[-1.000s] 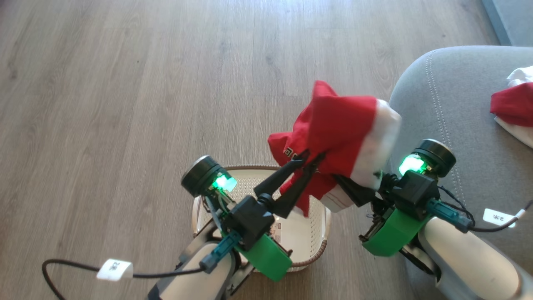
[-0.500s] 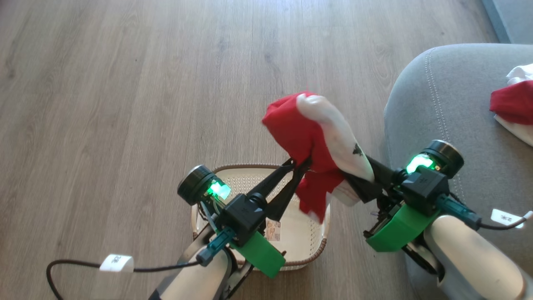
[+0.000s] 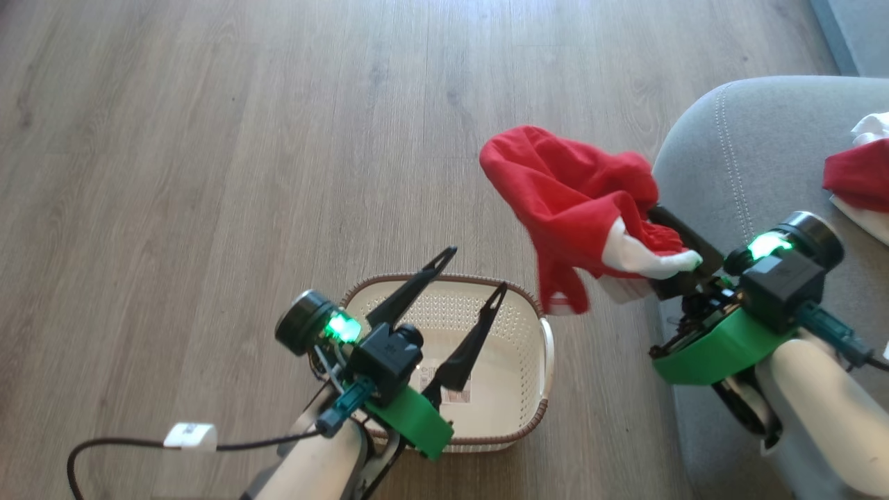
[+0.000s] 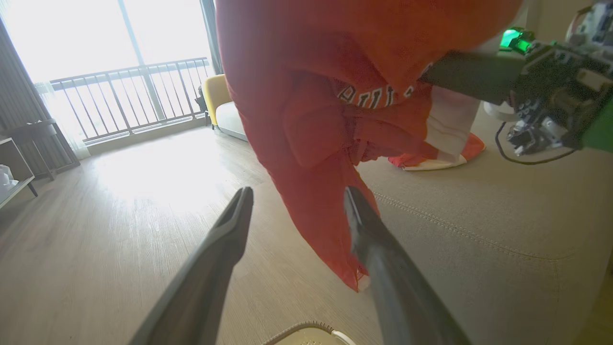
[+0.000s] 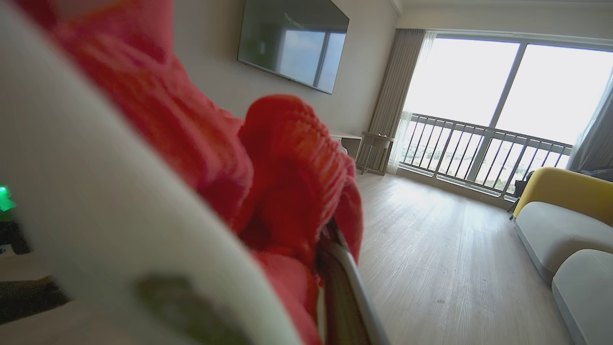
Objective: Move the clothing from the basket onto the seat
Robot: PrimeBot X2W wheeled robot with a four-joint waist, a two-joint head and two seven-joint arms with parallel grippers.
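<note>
1. Small cream plastic basket with perforated sides and brown woven-look rim (image 3: 528, 298): stands on the wooden plank floor (image 3: 208, 139).
2. Left claw (image 3: 476, 268): above the basket, fingers spread wide, holding nothing.
3. Bright red fabric garment with white trim (image 3: 562, 180): bunched, hanging in the air beyond the basket, beside the seat's rounded corner.
4. Right claw (image 3: 660, 219): clamped on the garment's folds (fingertips buried in cloth).
5. Large grey upholstered seat cushion with pale stitching (image 3: 750, 153): carries a second red-and-white garment (image 3: 858, 180) at the head view's right edge.
</note>
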